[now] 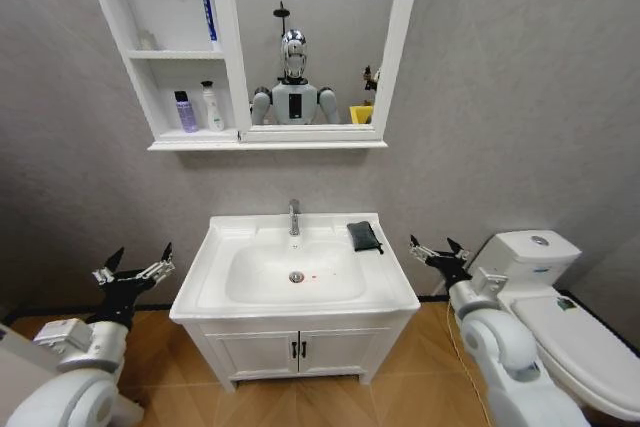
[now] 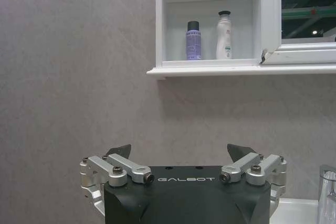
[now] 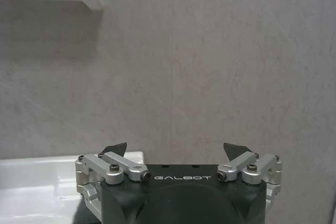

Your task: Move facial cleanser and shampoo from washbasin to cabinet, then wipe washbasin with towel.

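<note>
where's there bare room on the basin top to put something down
The washbasin rim left of the tap is bare, and so is the front edge. The back right corner is taken by the towel. Both hands, left and right, hang open off either side, away from it.

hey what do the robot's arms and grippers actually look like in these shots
Both arms have rounded, glossy white shells. The left gripper and right gripper match: a black housing with GALBOT lettered in white, silver metal linkages with dark bolts, and pointed black fingertips. A thin yellow cable shows beside the right arm.
</note>
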`<state>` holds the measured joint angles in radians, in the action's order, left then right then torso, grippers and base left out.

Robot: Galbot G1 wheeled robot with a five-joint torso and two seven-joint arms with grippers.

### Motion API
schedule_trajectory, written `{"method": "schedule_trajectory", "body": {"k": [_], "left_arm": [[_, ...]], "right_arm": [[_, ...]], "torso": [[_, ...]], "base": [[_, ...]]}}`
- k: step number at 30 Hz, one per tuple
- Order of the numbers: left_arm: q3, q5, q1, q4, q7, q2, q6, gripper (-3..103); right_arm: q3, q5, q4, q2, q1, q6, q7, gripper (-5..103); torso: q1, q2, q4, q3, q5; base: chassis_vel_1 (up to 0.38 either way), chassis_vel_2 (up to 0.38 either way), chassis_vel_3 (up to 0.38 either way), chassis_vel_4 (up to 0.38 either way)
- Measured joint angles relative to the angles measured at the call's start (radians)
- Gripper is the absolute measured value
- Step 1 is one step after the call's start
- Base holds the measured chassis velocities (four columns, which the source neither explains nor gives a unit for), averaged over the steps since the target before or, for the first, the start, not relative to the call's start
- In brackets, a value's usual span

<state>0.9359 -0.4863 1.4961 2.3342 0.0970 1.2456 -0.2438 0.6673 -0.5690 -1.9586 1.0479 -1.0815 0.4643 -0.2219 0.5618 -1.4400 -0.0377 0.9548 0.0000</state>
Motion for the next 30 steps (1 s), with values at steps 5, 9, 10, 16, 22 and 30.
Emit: {"method": "schedule_trajectory", "body": {"k": [5,9,10,16,22,30], "left_arm": [[0.033,0.014,0.031,0.003,-0.014,0.028,0.017,100],[0.053,0.024,0.043,0.017,-0.014,0.041,0.018,100],[0.053,0.024,0.043,0.017,-0.014,0.041,0.018,100],[0.056,0.044,0.059,0.037,-0.015,0.075,0.023,100],[0.048,0.054,0.059,0.045,-0.015,0.091,0.024,100],[0.04,0.062,0.053,0.049,-0.012,0.09,0.024,100]], "right_arm": [[-0.135,-0.04,0.274,-0.078,0.221,0.004,0.024,100],[-0.263,-0.071,0.411,-0.088,0.391,0.04,0.011,100],[-0.263,-0.071,0.411,-0.088,0.391,0.04,0.011,100],[-0.461,-0.188,0.482,-0.05,0.552,0.162,-0.119,100],[-0.541,-0.271,0.545,-0.005,0.62,0.221,-0.193,100],[-0.614,-0.244,0.756,0.022,0.761,0.188,-0.076,100]], "torso": [[-0.001,0.002,-0.0001,-0.001,0.0005],[-0.002,0.004,-0.0002,-0.002,-0.0009],[-0.002,0.004,-0.0002,-0.002,-0.0009],[-0.003,0.007,0.0002,-0.004,-0.0002],[-0.004,0.009,0.0002,-0.005,-0.0001],[-0.005,0.011,0.0002,-0.006,-0.0001]], "base": [[0.0,0.0,0.0,0.0],[0.0,0.0,0.0,0.0],[0.0,0.0,0.0,0.0],[0.0,0.0,0.0,0.0],[0.0,0.0,0.0,0.0],[0.0,0.0,0.0,0.0]]}}
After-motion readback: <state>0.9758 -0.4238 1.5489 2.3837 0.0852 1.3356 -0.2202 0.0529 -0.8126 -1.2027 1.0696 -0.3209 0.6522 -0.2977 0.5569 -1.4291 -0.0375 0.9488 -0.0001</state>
